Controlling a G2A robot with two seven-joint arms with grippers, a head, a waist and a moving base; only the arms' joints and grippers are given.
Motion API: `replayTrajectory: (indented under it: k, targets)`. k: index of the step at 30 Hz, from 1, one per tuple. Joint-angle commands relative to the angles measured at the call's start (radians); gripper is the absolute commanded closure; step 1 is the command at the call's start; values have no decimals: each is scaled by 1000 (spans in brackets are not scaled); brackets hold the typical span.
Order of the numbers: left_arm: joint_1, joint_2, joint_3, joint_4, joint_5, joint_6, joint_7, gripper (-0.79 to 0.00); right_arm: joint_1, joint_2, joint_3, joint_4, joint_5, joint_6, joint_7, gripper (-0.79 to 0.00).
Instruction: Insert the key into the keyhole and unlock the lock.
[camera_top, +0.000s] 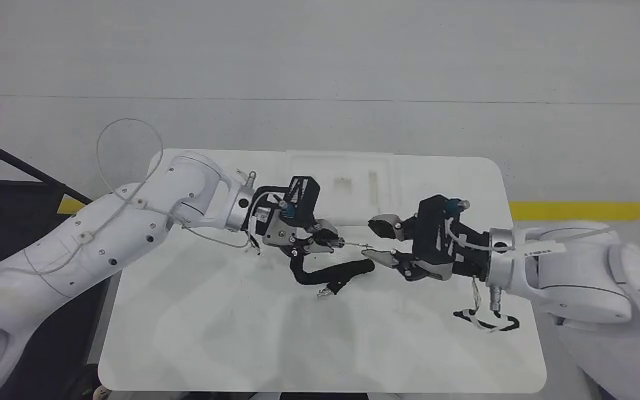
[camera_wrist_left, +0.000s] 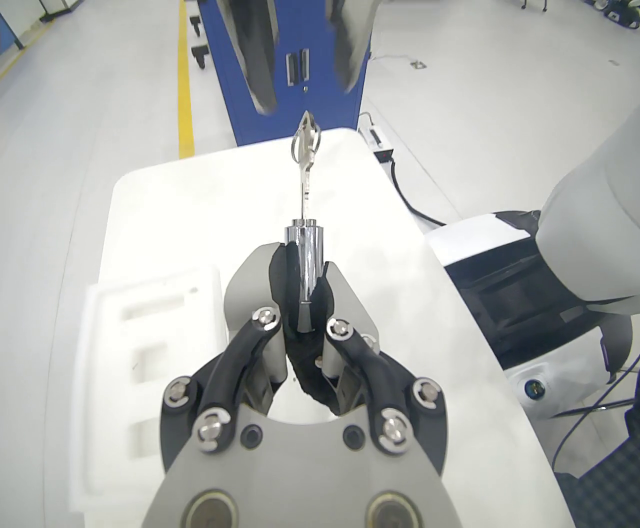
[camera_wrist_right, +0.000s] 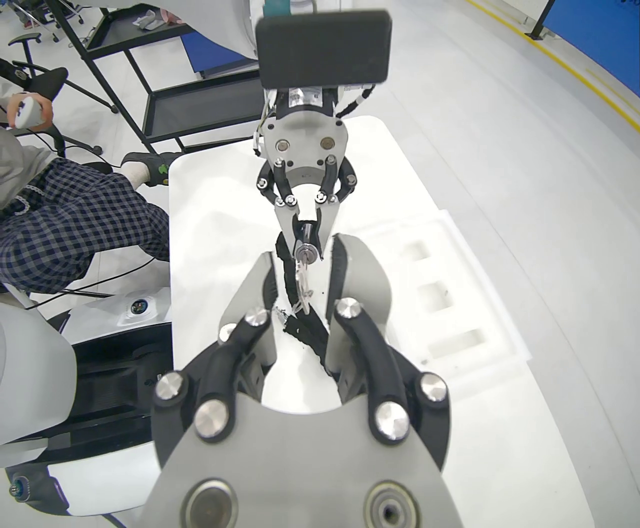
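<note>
Top view: left gripper (camera_top: 330, 240) over white table (camera_top: 200, 330), jaws pinching shiny chrome cylinder lock (camera_wrist_left: 306, 250). Silver key (camera_wrist_left: 306, 170) with wire ring sits in keyhole, pointing right. Right gripper (camera_top: 379, 242) jaws spread, flanking key head.

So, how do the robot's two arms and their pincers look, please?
The left arm and the right arm are white, with smooth rounded shells and black wrist parts. A thin pale cable loops out from the left arm. The left pincer and the right pincer look alike: grey metal base, black curved links with silver bolts, grey fingers lined with black pads.
</note>
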Motion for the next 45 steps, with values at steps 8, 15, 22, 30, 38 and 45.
replayTrajectory:
  k: [8, 15, 22, 30, 38, 45]
  targets:
    - [70, -46, 0, 57, -19, 0, -211, 0, -92, 18, 162, -5, 18, -14, -33, -785]
    - [134, -123, 0, 121, -12, 25, -332, 0, -160, 28, 254, -21, 38, -36, -33, -785]
    - [160, -191, -3, 180, 1, 0, -356, -785, -195, 30, 277, -24, 42, -50, -45, -785]
    - [116, -197, -81, 203, 64, 0, -222, -785, -170, 25, 224, 27, 45, -101, -75, -785]
    - [43, -104, -180, 167, 153, 0, 4, -785, -7, 8, 98, 181, 9, -243, -114, -785]
    - [-19, -29, -187, 189, 223, 0, 224, -785, 185, -24, -26, 368, -13, -294, -184, -785]
